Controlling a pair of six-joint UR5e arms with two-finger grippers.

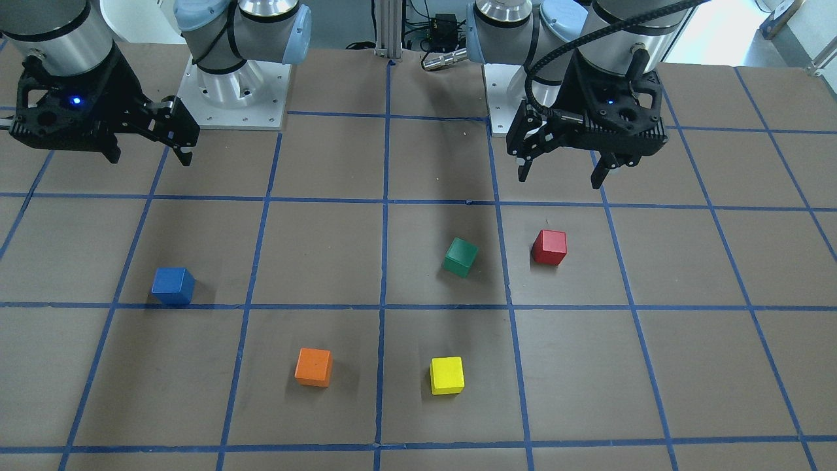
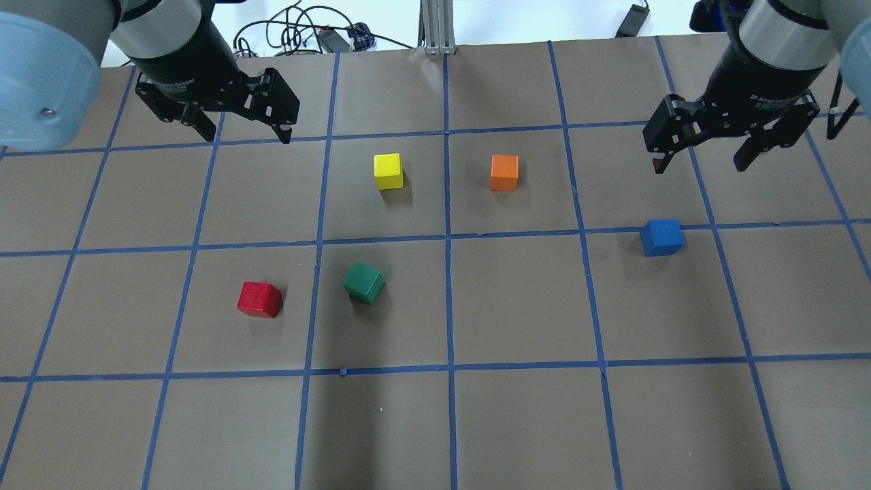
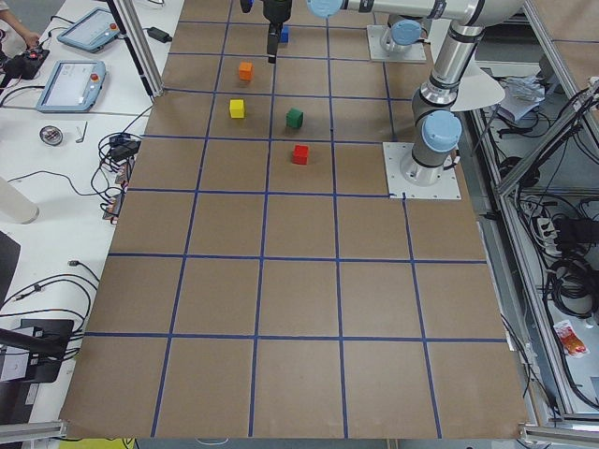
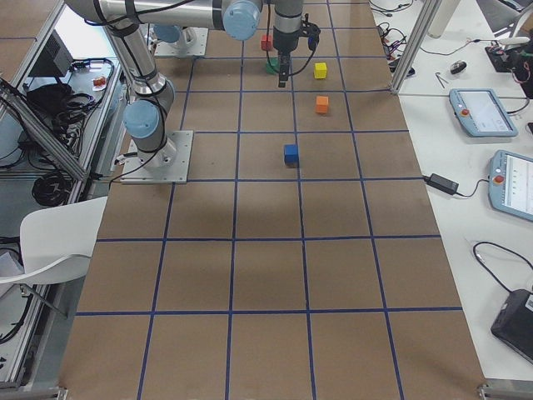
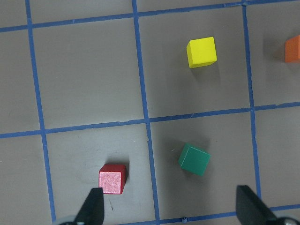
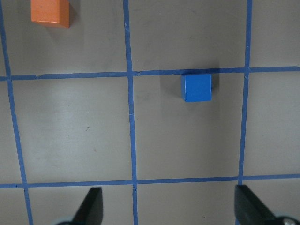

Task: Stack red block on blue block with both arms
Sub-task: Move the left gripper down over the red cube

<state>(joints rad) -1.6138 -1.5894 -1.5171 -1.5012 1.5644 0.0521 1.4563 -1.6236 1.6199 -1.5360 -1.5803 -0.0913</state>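
Observation:
The red block (image 2: pixel 259 299) sits on the brown gridded table on my left side. It also shows in the front view (image 1: pixel 549 247) and in the left wrist view (image 5: pixel 113 178), just above the left finger (image 5: pixel 93 208). My left gripper (image 2: pixel 245 133) hangs open and empty above the table, farther out than the red block. The blue block (image 2: pixel 661 237) sits on my right side on a blue tape line, and shows in the right wrist view (image 6: pixel 197 87). My right gripper (image 2: pixel 699 165) hangs open and empty above the table, just short of the blue block.
A green block (image 2: pixel 364 282) lies turned at an angle right of the red block. A yellow block (image 2: pixel 388 171) and an orange block (image 2: pixel 504 172) sit farther out near the middle. The arm bases (image 1: pixel 235 98) stand at the table's near edge.

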